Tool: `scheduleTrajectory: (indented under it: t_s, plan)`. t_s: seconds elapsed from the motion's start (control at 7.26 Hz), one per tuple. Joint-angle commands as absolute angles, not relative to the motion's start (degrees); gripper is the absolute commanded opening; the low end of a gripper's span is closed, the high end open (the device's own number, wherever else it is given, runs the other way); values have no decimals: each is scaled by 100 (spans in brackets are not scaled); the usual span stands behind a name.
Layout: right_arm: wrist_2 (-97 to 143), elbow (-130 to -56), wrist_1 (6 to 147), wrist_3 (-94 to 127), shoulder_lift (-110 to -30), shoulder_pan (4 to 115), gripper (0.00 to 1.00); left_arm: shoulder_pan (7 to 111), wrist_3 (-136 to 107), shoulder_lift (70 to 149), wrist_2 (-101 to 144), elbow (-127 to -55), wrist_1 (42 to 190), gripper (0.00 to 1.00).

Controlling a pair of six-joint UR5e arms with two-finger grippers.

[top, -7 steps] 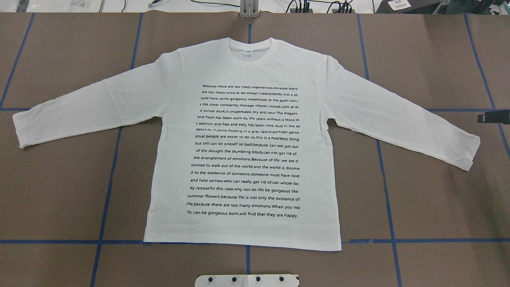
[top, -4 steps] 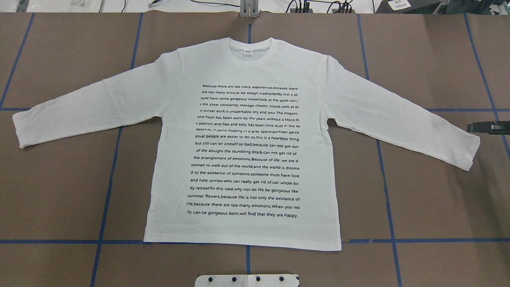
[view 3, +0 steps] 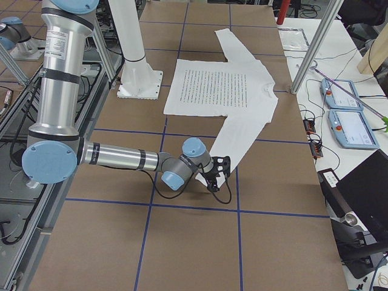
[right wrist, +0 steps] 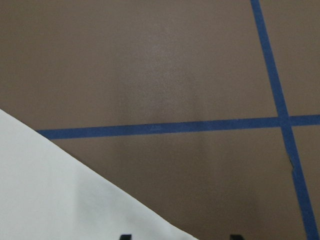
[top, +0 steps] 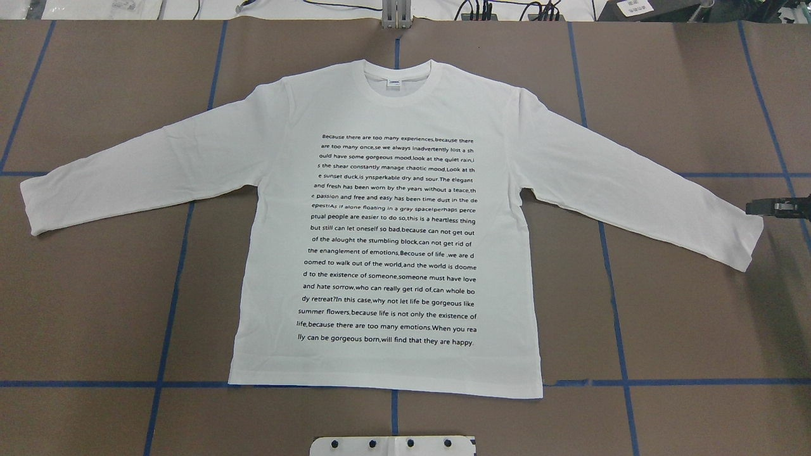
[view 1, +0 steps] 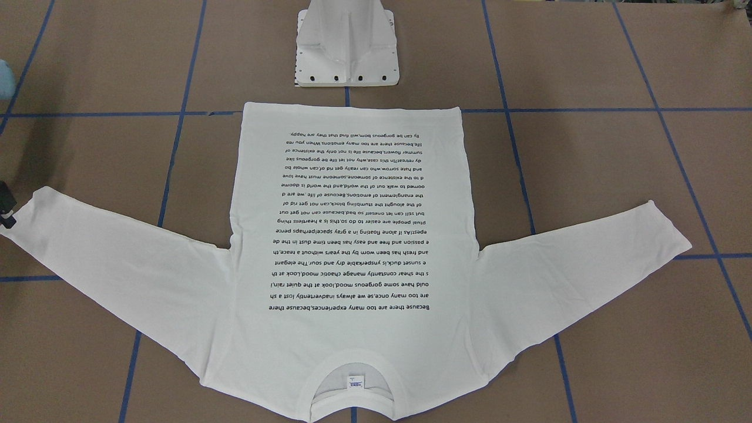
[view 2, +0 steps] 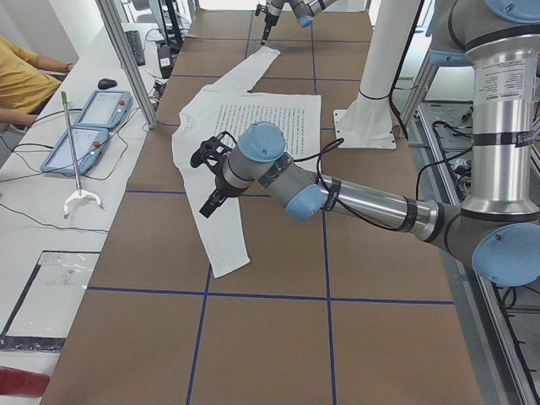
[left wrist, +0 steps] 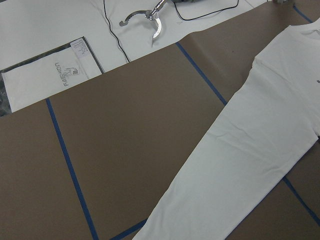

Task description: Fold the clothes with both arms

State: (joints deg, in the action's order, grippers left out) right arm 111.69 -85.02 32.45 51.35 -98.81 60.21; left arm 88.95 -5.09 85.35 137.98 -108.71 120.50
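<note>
See white long-sleeved shirt [top: 393, 228] spread flat, print side up, on brown desk [top: 95, 304]. Collar end points away from robot, hem lies toward white pedestal base [top: 393, 445]. Note blue tape lines [top: 171, 304] gridding the desk.

Far left: left sleeve [top: 146, 171] stretched out sideways, sloping a little toward robot, cuff flat on desk. Find left end effector [view 2: 213, 177] only in exterior left view, carried on left arm [view 2: 363, 202], the near one there. Held up in the air at that end of desk, clear of the cloth. Cannot tell whether spread or pressed together. Left wrist view: looks down on sleeve and bare desk from well above.

Centre: torso smooth. Block of black text lines [top: 389, 240] running down the front. Ribbed round collar [top: 398, 95] with small neck label [top: 394, 83] inside it.

Right: right sleeve [top: 633, 183] stretched out, sloping toward robot more steeply than the other. Right end effector [top: 770, 207] low at the cuff, at the cuff corner farther from robot, on right arm [view 3: 121, 159]. Right wrist view: two dark fingertips [right wrist: 125, 236] well apart at bottom edge, one over white cloth, the other over bare desk. Spread, pinching nothing. Cannot tell whether touching the cloth.
</note>
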Motion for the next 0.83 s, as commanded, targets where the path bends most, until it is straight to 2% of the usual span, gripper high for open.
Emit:
scheduleTrajectory:
  t_s: [0.0,0.69]
  plan:
    - [11118,-8368,3243,5150,-9809,5907,72,8895,-501,8534,13799,-10872,12050,100]
    - [11004,-8323,3243,5159,-9809,5695,66,8895,-501,8534,13799,-10872,12050,100]
